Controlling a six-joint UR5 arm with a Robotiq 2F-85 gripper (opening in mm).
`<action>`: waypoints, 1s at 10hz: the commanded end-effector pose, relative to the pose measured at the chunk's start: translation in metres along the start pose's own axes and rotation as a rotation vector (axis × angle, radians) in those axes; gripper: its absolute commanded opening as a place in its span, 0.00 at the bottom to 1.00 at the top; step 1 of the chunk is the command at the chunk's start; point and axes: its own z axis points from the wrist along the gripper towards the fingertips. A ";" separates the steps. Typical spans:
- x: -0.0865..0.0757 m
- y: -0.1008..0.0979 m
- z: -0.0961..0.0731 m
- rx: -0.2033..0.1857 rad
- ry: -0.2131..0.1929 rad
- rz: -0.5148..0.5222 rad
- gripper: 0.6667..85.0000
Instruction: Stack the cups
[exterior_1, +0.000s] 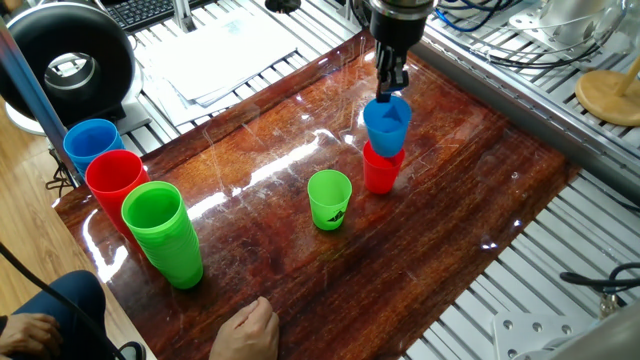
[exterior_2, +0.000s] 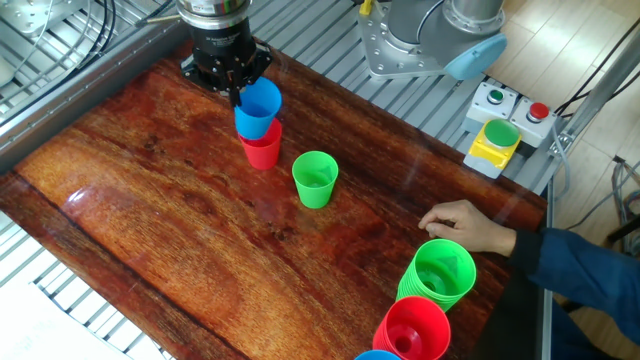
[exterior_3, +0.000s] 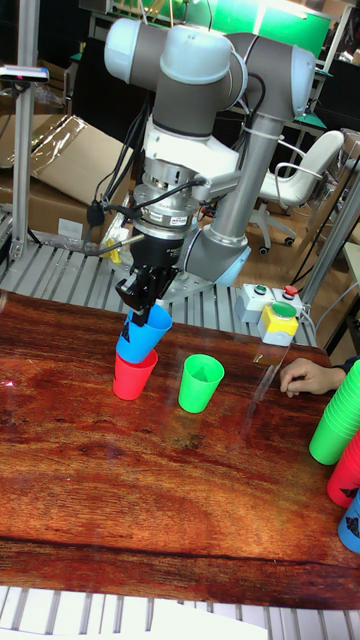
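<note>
My gripper (exterior_1: 390, 88) (exterior_2: 239, 92) (exterior_3: 141, 300) is shut on the rim of the small blue cup (exterior_1: 386, 126) (exterior_2: 257, 108) (exterior_3: 142, 335). That cup hangs tilted with its base just above the small red cup (exterior_1: 381, 170) (exterior_2: 261, 152) (exterior_3: 132, 378), which stands upright on the wooden table (exterior_1: 270, 240). The light green cup (exterior_1: 329, 200) (exterior_2: 315, 180) (exterior_3: 200, 384) with a small dark mark stands alone, a short way from the red one.
Taller blue (exterior_1: 91, 144), red (exterior_1: 115, 183) and green (exterior_1: 163, 232) cup stacks stand at one end of the table. A person's hand (exterior_1: 245, 330) (exterior_2: 463, 224) rests at the table edge near them. A button box (exterior_2: 500, 125) sits beyond the far edge.
</note>
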 end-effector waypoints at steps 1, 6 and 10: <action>-0.004 0.007 0.004 -0.015 -0.023 0.014 0.01; -0.010 0.021 0.016 -0.038 -0.044 0.032 0.01; -0.008 0.011 0.023 -0.006 -0.037 -0.006 0.01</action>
